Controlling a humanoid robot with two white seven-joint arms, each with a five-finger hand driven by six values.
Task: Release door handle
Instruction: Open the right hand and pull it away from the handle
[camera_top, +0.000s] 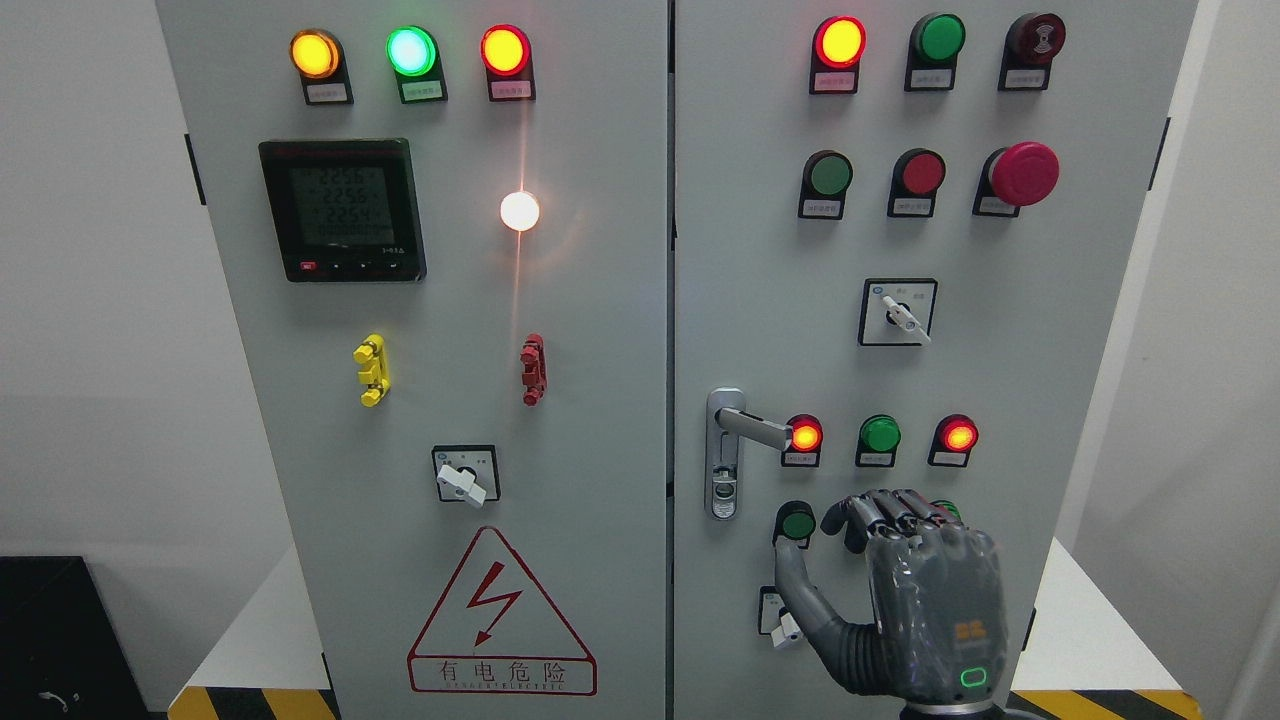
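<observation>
The silver door handle (752, 426) is a lever on a lock plate at the left edge of the right cabinet door (1050, 330), pointing right and level. My right hand (835, 535), dark grey, rises from the bottom edge below and to the right of the handle. It is apart from the lever, with a clear gap between them. Its fingers (900, 510) are loosely bent toward the panel, the thumb (795, 585) sticks out to the left, and it holds nothing. The hand hides part of a green button and a small switch behind it.
Lit indicator lamps (805, 436), green buttons (797, 524), a rotary switch (898, 312) and a red emergency button (1025, 173) crowd the right door. The left door carries a meter (342, 210), a warning sign (500, 620) and a selector switch (464, 478). White walls flank the cabinet.
</observation>
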